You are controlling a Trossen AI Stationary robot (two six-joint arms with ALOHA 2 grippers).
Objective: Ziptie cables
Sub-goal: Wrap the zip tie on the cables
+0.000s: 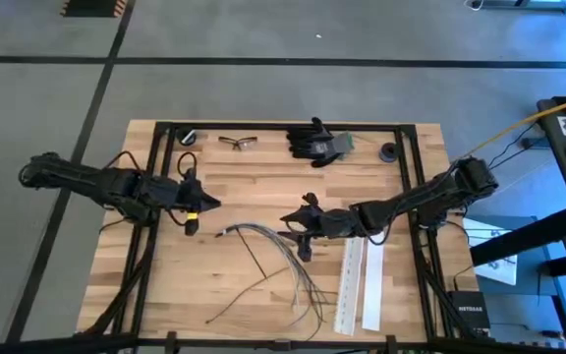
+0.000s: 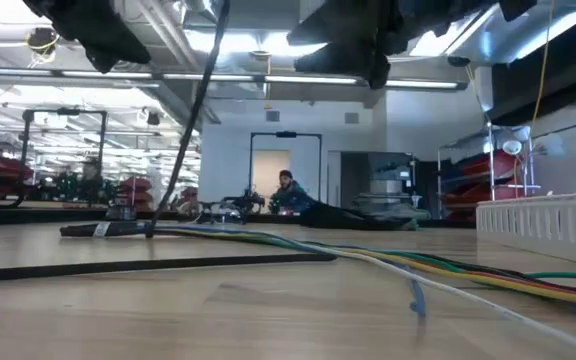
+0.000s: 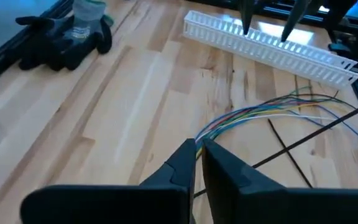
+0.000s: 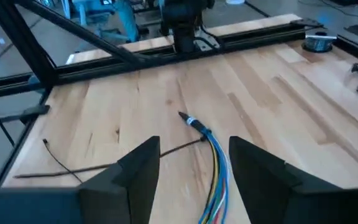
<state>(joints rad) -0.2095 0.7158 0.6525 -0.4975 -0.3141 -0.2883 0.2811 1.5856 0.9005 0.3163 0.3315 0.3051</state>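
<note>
The cables (image 1: 273, 246) lie mid-table, fanning toward the near edge: light, floppy, best gripped at their bunched end. Left gripper (image 3: 199, 163) jaws together; right gripper (image 4: 194, 163) jaws apart.

A wooden tabletop (image 1: 263, 187) with a black frame stands on a grey concrete floor (image 1: 263, 88) crossed by dark lines. Across the table, the room behind is a large hall with bright ceiling lights (image 2: 238, 42), a white wall with a doorway (image 2: 268, 170) at 12 o'clock, and a person (image 2: 288, 190) seated near it.
</note>
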